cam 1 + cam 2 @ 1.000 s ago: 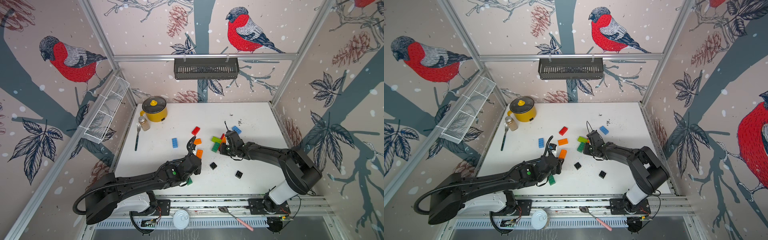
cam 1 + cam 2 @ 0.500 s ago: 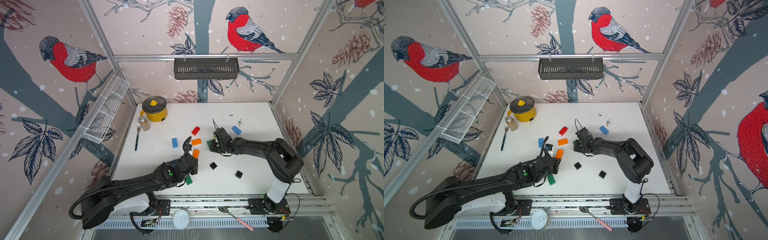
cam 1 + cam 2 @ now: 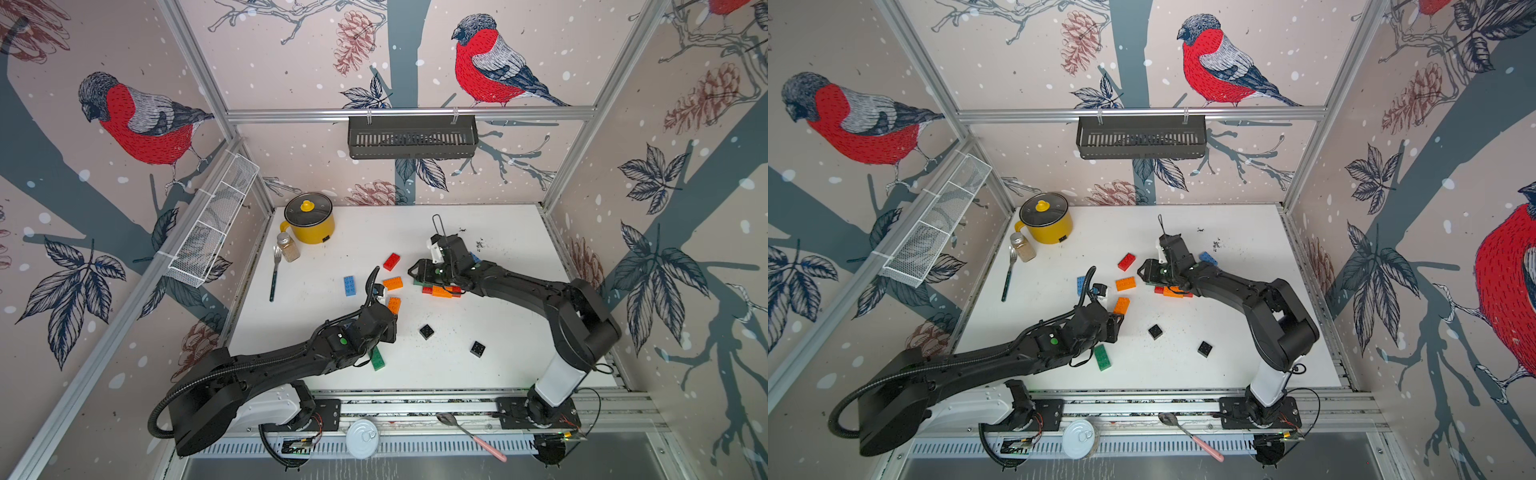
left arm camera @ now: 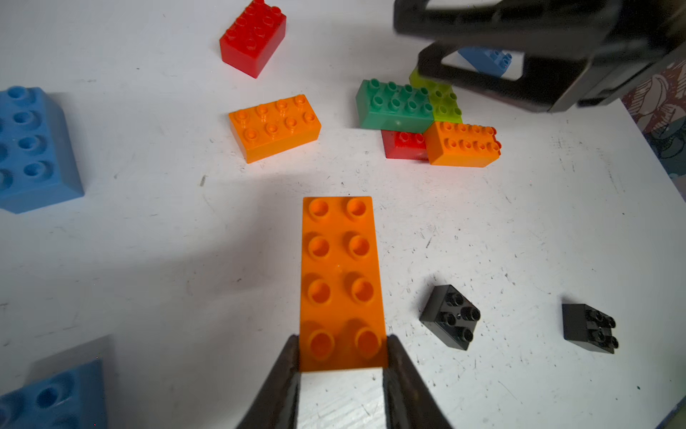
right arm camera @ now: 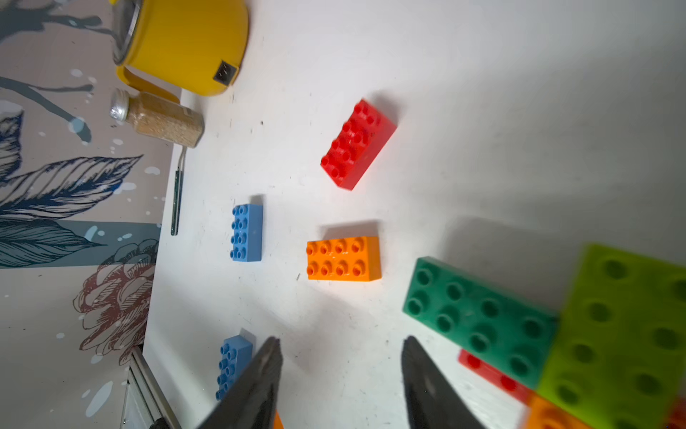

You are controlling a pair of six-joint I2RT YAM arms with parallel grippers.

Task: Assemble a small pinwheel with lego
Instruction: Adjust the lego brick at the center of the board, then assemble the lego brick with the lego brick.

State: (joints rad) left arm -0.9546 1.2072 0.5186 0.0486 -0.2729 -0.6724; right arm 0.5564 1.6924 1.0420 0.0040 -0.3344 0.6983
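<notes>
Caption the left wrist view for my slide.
Left gripper, fingers shut on one end of an orange brick; joined bricks beyond.

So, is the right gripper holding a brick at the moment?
No, the right gripper is open, with nothing between its jaws.

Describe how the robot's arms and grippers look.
Both are black with white base sections. The left arm has a ribbed black hose and a green dot; the right arm thin black cables. The left gripper and right gripper have black tapered fingers.
</notes>
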